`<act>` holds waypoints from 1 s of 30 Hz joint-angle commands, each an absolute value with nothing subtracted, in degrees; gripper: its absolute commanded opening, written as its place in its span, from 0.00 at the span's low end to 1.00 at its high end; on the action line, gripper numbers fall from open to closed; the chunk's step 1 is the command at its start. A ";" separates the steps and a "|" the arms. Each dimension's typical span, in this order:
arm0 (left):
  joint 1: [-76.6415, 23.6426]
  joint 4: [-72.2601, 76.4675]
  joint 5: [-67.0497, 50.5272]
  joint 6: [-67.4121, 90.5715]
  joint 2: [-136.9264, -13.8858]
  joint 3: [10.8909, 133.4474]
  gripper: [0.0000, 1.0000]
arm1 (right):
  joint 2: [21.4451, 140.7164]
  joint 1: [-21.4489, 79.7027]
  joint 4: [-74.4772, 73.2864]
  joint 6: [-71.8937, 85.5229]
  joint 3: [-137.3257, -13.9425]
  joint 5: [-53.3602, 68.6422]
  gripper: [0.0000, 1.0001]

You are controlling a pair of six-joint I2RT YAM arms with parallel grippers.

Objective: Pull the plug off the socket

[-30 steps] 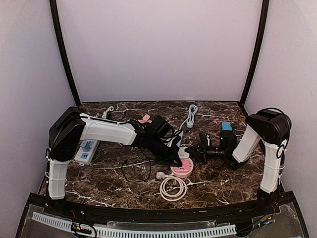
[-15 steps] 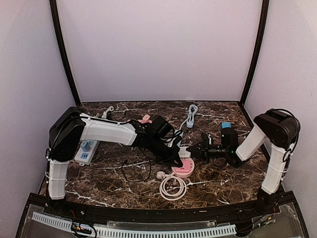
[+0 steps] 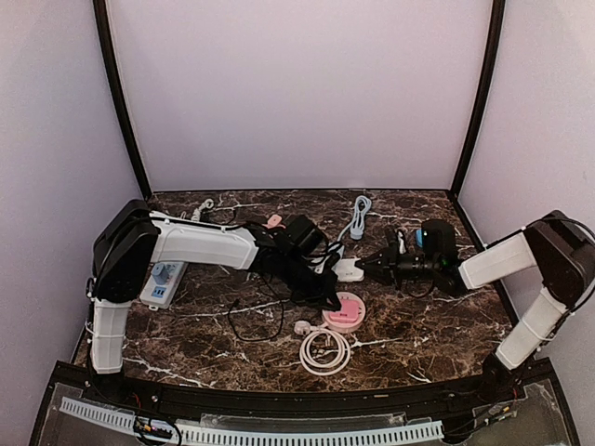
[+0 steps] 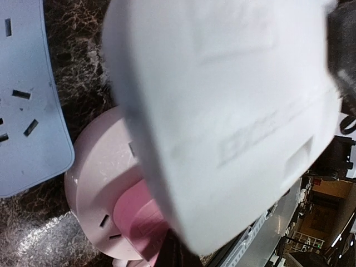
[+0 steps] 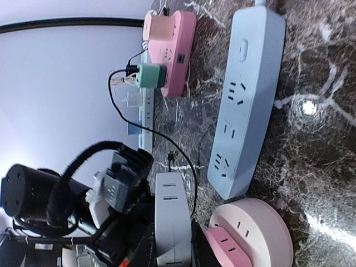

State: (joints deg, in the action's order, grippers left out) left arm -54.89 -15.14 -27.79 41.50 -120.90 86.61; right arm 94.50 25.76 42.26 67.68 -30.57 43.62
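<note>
Near the pink socket [image 3: 344, 314], right hand [image 3: 364, 268] clamps the white plug [image 3: 346, 270], lettering unreadable; left hand [image 3: 330, 299] closed.

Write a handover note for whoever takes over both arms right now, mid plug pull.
Left gripper: shut, tip at the left edge of the round pink socket, apparently pinning it down.
Right gripper: shut on the white plug.
Done: the plug sits apart from the socket, on its far side, so it looks pulled out.
Left: probably set the plug down on the table, let go, and back both arms away.
</note>
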 commanded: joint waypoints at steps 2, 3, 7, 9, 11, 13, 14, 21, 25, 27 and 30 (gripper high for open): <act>-54.92 -23.58 -23.10 39.27 -121.94 89.88 0.00 | 82.84 24.97 7.48 48.14 -40.29 30.73 0.00; -54.88 -23.92 -23.06 38.86 -121.75 90.69 0.00 | 81.51 24.87 1.83 45.52 -42.26 27.43 0.00; -54.87 -25.56 -22.57 38.16 -120.63 95.35 0.00 | 78.40 24.51 -15.96 37.53 -49.52 14.65 0.00; -54.85 -25.73 -21.89 38.15 -119.62 97.07 0.00 | 78.26 24.47 -23.17 34.56 -53.12 6.56 0.00; -54.88 -25.73 -21.15 38.14 -118.63 97.48 0.00 | 78.76 24.50 -29.00 32.20 -56.32 -0.28 0.00; -54.80 -25.96 -20.07 37.96 -117.33 97.48 0.00 | 79.66 24.52 -33.91 30.46 -59.14 -7.24 0.00; -54.78 -26.07 -19.61 37.68 -116.94 97.43 0.00 | 80.41 24.51 -35.88 29.39 -60.71 -10.38 0.00; -53.06 -26.53 -17.85 37.18 -112.78 94.24 0.01 | 89.03 24.60 -47.67 27.46 -67.36 -28.39 0.00; -52.20 -26.10 -17.75 37.15 -110.76 91.86 0.01 | 95.35 24.59 -51.47 28.10 -69.58 -35.37 0.00; -51.93 -25.89 -17.57 37.25 -109.91 90.90 0.01 | 98.31 24.70 -53.22 28.78 -70.58 -38.56 0.00; -51.77 -25.53 -17.32 37.38 -108.89 89.43 0.01 | 101.98 25.13 -54.42 29.17 -71.72 -40.85 0.01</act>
State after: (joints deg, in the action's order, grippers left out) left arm -51.99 -25.17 -18.13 38.09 -112.51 91.70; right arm 98.83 24.73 -49.52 28.75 -69.12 -32.23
